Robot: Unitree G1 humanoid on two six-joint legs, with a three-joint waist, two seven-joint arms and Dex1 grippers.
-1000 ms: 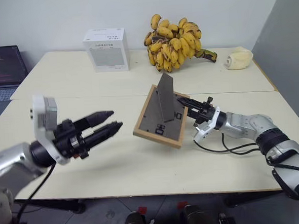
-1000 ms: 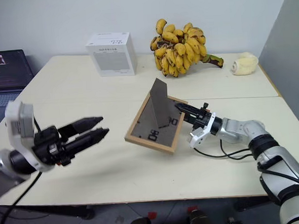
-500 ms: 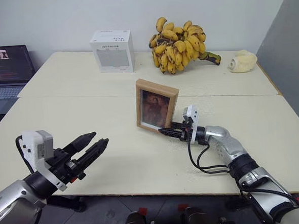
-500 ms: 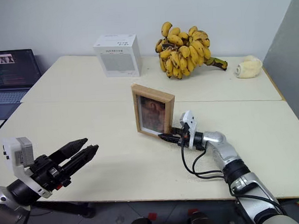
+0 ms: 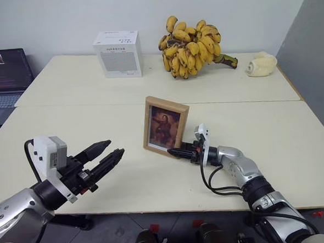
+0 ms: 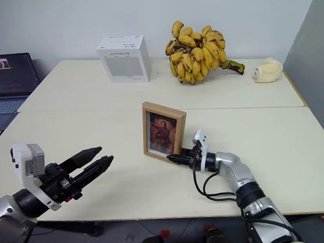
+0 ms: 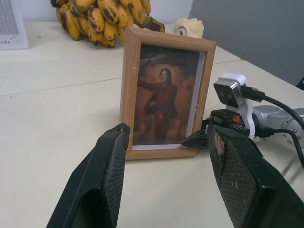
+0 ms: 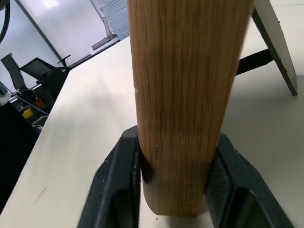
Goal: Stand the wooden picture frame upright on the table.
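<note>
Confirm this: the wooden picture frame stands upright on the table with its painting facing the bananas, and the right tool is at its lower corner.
Wrong on the facing. In the left eye view the wooden picture frame shows its painting toward the robot, away from the bananas. It does stand upright on the table, the right tool at its lower corner.

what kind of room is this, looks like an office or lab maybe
Probably an office or lab workspace. Large pale tables stand pushed together against a plain wall, an open laptop shows code at the left edge, and the right wrist view shows office chairs and glass partitions behind.
</note>
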